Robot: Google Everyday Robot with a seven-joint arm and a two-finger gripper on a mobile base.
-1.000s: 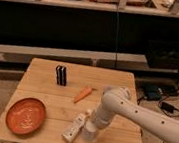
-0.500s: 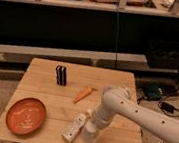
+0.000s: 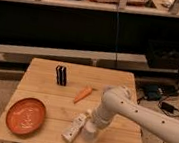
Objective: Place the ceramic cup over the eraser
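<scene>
Camera view: tool (image 3: 91, 132) low over wooden table (image 3: 41, 81), dim room.

Pale slatted wood bench (image 3: 41, 81), matt, grain showing. Round orange-red plate (image 3: 26, 115), glazed w/ soft sheen. Small white-grey ceramic cup (image 3: 89, 134), matt, at the hand (image 3: 89, 128) near front edge. White plastic squeeze bottle (image 3: 74, 127), smooth. Arm shell white, semi-gloss plastic.

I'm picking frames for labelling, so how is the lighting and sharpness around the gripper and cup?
Camera view: soft all over, with blurred edges; the table is evenly lit and free of glare, while the shelf behind is dark. The gripper at the table's front edge blends with the pale cup and the bottle beside it, so their outlines are hard to separate.
</scene>
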